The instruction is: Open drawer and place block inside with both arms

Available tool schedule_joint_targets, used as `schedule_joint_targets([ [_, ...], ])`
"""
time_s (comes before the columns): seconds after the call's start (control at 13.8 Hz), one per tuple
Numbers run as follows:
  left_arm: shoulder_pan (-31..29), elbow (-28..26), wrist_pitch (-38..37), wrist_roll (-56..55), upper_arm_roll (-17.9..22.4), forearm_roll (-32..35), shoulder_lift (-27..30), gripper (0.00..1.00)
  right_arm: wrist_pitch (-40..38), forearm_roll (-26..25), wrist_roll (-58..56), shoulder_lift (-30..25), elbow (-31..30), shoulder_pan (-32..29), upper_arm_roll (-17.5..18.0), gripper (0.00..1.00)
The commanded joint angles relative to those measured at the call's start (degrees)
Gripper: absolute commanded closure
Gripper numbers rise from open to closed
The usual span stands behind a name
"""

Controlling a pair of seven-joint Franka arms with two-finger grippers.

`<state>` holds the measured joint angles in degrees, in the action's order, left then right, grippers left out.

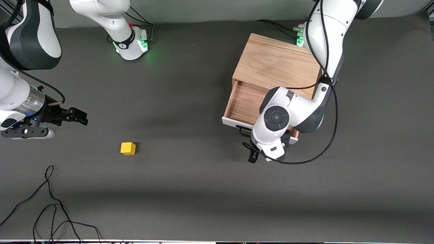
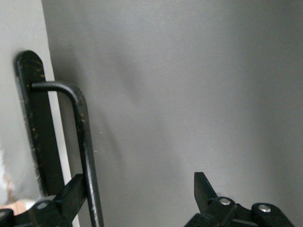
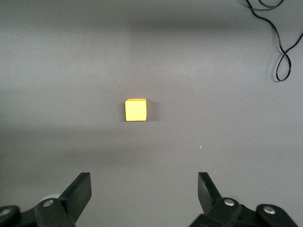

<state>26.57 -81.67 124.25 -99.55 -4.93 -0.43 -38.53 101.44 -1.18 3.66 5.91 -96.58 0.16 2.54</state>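
While the drawer gapes toward the camera, left tool and right tool spread empty.

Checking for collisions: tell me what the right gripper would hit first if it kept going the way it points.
Probably the bare table. The right gripper, fingers open, points down at it; the yellow block lies a little off its line, though depth is unclear.

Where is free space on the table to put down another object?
Bare mat lies between the block and the open drawer, and nearer the camera. It is crowded at the drawer handle, where the left gripper is open.
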Motion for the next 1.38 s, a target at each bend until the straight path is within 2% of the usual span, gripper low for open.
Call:
schedule_joint_targets([
  [0.0, 0.33, 4.06, 3.27, -0.03, 0.45, 1.48, -1.81, 0.0, -0.1, -0.66, -0.33, 1.03, 1.66, 0.63, -0.43, 0.0],
  [0.29, 0.33, 8.61, 2.67, 0.5, 2.2, 2.53, -1.46, 0.0, -0.19, -0.22, -0.76, 1.29, 1.39, 0.54, -0.43, 0.0],
  [0.44, -0.46, 11.09, -0.65, 3.73, 3.96, 4.55, 0.9, 0.0, -0.28, -0.31, -0.41, 1.21, 1.04, 0.72, -0.43, 0.0],
  [0.65, -5.46, 11.18, -14.34, 21.28, 3.7, 3.85, 7.84, 0.0, 0.33, -0.66, 0.38, 3.83, 0.6, 2.81, -0.43, 0.0],
  [0.95, -10.82, 9.43, -30.61, 41.4, 3.7, 3.5, 16.63, 0.0, 8.22, -0.57, 0.64, 11.2, -0.27, 2.91, -0.69, 0.0],
  [1.02, -12.84, 8.9, -34.04, 47.55, 3.7, 1.67, 18.74, 0.0, 9.98, -0.57, 0.56, 12.97, -0.89, 2.91, -0.69, 0.0],
  [1.31, -20.32, 4.25, -40.92, 70.76, 3.96, -0.54, 26.21, 0.0, 22.88, -0.57, 1.25, 15.0, -9.57, 3.09, -0.69, 0.0],
])
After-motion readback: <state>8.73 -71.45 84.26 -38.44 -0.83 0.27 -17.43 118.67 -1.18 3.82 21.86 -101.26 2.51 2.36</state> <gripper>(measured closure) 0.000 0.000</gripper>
